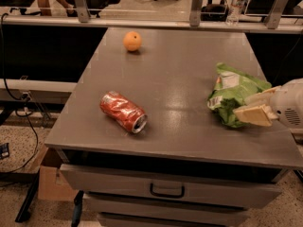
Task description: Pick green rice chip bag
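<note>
The gripper (242, 106), its fingers parted, meets the bag (232, 85) lying just ahead of it; closing and lifting are not yet done.
</note>
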Tool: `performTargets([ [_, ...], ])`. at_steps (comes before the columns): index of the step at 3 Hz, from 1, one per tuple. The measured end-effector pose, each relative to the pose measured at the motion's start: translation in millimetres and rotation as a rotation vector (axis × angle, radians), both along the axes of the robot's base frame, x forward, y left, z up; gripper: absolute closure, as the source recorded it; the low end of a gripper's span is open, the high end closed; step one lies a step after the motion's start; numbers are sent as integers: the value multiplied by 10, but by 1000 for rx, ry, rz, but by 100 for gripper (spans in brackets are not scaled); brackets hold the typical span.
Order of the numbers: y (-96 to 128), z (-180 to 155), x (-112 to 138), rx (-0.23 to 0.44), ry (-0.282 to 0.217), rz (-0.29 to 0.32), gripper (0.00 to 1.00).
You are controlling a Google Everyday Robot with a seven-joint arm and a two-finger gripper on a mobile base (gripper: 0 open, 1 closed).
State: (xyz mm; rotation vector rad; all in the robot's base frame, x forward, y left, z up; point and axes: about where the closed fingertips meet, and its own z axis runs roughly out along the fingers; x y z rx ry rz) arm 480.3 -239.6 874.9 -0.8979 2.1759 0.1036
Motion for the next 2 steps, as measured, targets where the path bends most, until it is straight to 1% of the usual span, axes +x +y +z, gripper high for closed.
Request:
performTargets([
  [1, 3, 32, 77, -11, 7, -12, 90],
  [2, -5, 132, 167, 8, -11, -35, 100],
])
